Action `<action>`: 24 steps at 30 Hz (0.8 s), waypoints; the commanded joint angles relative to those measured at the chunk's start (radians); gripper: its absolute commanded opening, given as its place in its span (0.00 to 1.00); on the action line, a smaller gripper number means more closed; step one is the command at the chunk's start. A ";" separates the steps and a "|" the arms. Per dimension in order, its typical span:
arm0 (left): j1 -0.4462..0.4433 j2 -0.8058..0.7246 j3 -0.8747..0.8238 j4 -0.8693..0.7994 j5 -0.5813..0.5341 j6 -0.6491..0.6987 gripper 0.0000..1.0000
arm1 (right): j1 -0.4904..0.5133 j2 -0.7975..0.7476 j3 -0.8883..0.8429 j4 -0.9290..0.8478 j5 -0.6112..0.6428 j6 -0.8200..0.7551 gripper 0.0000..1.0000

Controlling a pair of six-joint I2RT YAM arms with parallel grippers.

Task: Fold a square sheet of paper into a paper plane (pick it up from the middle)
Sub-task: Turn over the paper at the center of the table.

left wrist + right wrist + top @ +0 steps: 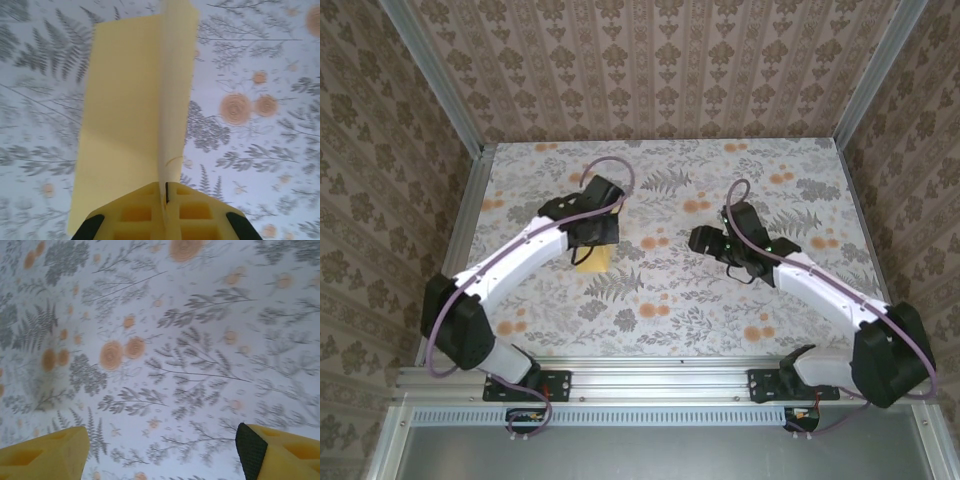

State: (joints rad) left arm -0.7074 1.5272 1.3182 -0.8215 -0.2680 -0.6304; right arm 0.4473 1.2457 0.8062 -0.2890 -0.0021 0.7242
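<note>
Left of the table's middle, the left fingers are pressed together on a raised ridge of the square sheet of paper. They pinch it along what looks like its centre line. From the wrist, one broad yellow panel shows to one side of the ridge and only a narrow strip to the other. I can't tell whether the lower edge touches the table.

Right of the middle, the right fingers are spread wide over bare flowered surface, holding nothing and well apart from the paper.

This looks like the first centre fold. To do it well, I'd want a firm pinch exactly on the midline, with the two halves hanging evenly. The free fingers could come across to steady the loose edge. Then the sheet should be laid down with its edges matched before the crease is pressed, since thin paper like this will slip or curl easily.
</note>
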 commanded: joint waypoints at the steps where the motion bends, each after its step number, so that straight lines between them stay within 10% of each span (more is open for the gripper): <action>1: -0.061 0.141 0.109 -0.248 -0.282 0.027 0.06 | -0.021 -0.093 -0.052 -0.074 0.140 -0.003 0.83; 8: -0.171 0.460 0.341 -0.311 -0.363 -0.029 0.06 | -0.067 -0.271 -0.146 -0.132 0.201 0.016 0.85; 24: -0.287 0.760 0.533 -0.194 -0.152 -0.090 0.19 | -0.121 -0.400 -0.212 -0.216 0.195 0.041 0.86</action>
State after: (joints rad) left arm -0.9886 2.2887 1.8240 -1.0256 -0.4702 -0.7006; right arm 0.3332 0.8631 0.6071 -0.4641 0.1745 0.7441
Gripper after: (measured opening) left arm 0.181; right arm 0.857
